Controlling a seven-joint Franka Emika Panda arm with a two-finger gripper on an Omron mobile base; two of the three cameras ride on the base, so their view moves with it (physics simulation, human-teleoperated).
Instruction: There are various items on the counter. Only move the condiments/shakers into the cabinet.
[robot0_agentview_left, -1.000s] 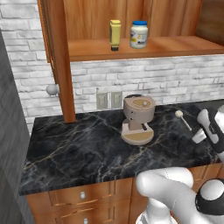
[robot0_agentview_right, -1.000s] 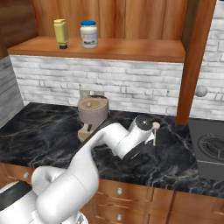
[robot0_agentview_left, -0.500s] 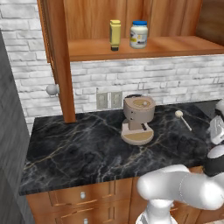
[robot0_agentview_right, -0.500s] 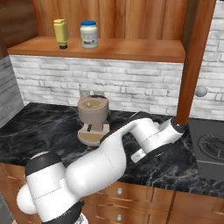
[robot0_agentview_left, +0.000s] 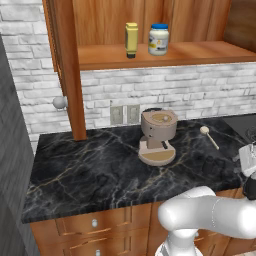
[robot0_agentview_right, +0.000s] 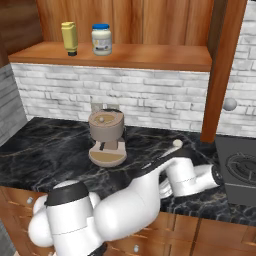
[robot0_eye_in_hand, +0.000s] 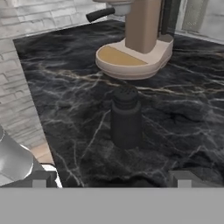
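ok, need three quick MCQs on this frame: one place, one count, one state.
1. Where is the black shaker?
A. on the counter near the coffee machine
B. on the cabinet shelf
C. in the gripper

2. How many containers stand on the cabinet shelf?
A. one
B. two
C. three

3. The gripper is:
A. shut on the shaker
B. open, holding nothing
C. shut, holding nothing

Key: 1 A, hand view shows it standing on marble beside the machine. 2 B, yellow bottle and white jar. 3 B, fingertips stand wide apart, short of the shaker.

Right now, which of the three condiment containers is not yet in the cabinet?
The small black shaker: it stands on the counter, while the yellow squeeze bottle and white jar sit on the shelf.
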